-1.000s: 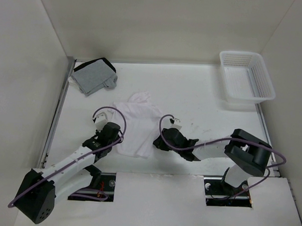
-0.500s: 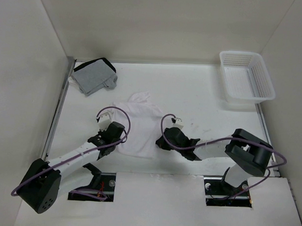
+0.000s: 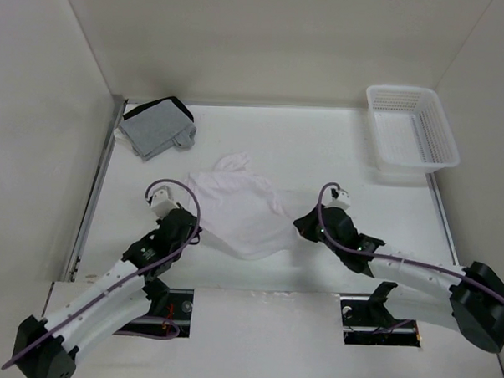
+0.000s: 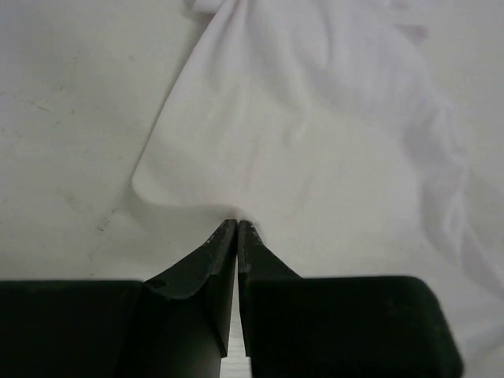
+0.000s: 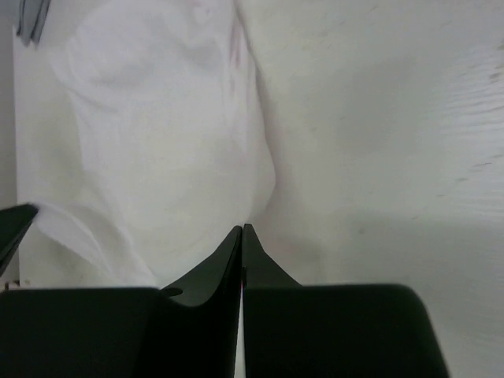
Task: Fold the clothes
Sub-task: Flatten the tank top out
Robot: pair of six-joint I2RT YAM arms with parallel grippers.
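— Where's the shirt (image 3: 244,210)?
— Left of the basket (image 3: 409,129) and nearer my bases, stretched crosswise. My left gripper (image 4: 237,224) is pinched tight on the near edge far from the basket. My right gripper (image 5: 242,228) is clamped on the edge toward it.
— And the rest of it?
— All ahead of both grippers, so I reckon the fold carries straight forward, arms level.

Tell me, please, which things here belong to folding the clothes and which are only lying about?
For the job:
T-shirt
left end effector, shut on the shirt's edge
right end effector, shut on the opposite edge

Lying about:
grey garment, far left corner
basket, far right corner
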